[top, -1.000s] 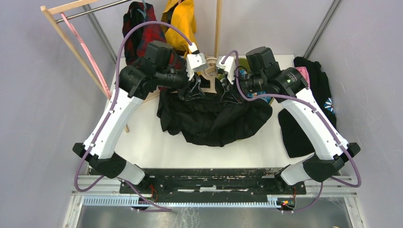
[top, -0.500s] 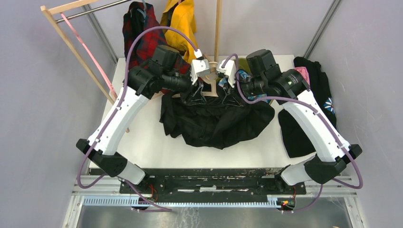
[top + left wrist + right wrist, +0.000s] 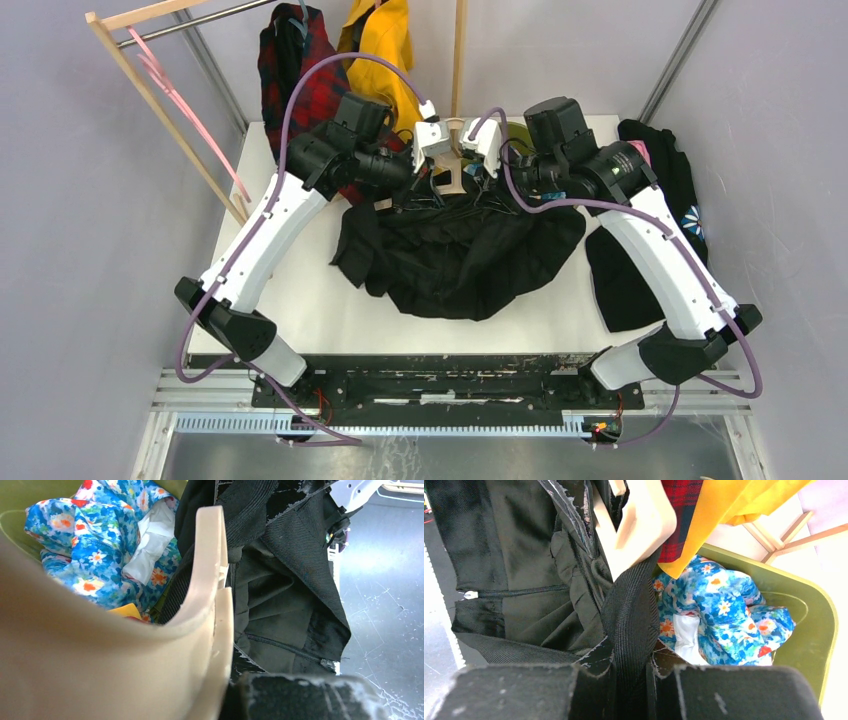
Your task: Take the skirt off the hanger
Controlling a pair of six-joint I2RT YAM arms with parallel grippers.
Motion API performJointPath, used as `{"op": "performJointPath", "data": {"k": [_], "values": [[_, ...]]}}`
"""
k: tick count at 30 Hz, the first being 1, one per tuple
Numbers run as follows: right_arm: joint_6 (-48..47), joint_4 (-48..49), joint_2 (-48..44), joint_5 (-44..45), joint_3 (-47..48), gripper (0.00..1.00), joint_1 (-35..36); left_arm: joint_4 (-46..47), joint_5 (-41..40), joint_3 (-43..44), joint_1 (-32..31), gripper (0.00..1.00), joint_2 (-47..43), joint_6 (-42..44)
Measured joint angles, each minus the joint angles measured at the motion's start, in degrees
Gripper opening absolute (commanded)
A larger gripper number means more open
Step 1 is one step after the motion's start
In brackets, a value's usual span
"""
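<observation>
left gripper (image 3: pixel 428 172) clamped on the cream hanger (image 3: pixel 455 180); right gripper (image 3: pixel 485 175) pinching the black skirt (image 3: pixel 460 260) waistband, skirt hem spread on the table (image 3: pixel 300 300).

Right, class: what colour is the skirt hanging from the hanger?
Black. The skirt shows best in the overhead view.

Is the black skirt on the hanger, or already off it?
On, it seems. In the right wrist view the skirt waistband reaches the cream hanger; from above its top edge meets the hanger, cloth spreading below.
</observation>
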Motion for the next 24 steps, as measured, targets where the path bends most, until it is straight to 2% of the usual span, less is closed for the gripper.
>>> {"op": "performJointPath", "data": {"k": [6, 11, 12, 15, 18, 21, 24], "values": [[-0.7, 0.5, 0.0, 0.6, 0.0, 0.01, 0.0, 0.5, -1.4, 0.1, -0.1, 0.03, 0.0, -0.7], [-0.9, 5.5, 0.2, 2.2, 0.0, 0.01, -0.3, -0.3, -13.4, 5.4, -1.7, 0.03, 0.1, -2.1], [-1.0, 7.4, 0.2, 2.6, 0.0, 0.04, -0.3, -0.5, -16.5, 7.0, -2.0, 0.03, 0.1, -2.1], [-0.7, 12.0, 0.2, 4.0, -0.2, 0.42, -0.3, -0.5, -23.0, 9.6, -3.0, 0.03, 0.1, -2.1], [0.1, 15.4, 0.3, 7.7, -1.0, 0.63, -0.3, -0.8, -27.9, 10.0, -3.8, 0.03, 0.1, -2.2], [1.2, 17.3, 0.8, 11.5, -1.5, 0.76, -0.2, -0.7, -33.6, 9.5, -4.0, 0.03, 0.2, -2.7], [1.9, 17.7, 1.0, 13.9, -1.5, 0.79, 0.1, -0.8, -38.0, 8.7, -3.8, 0.03, 0.2, -3.8]]}}
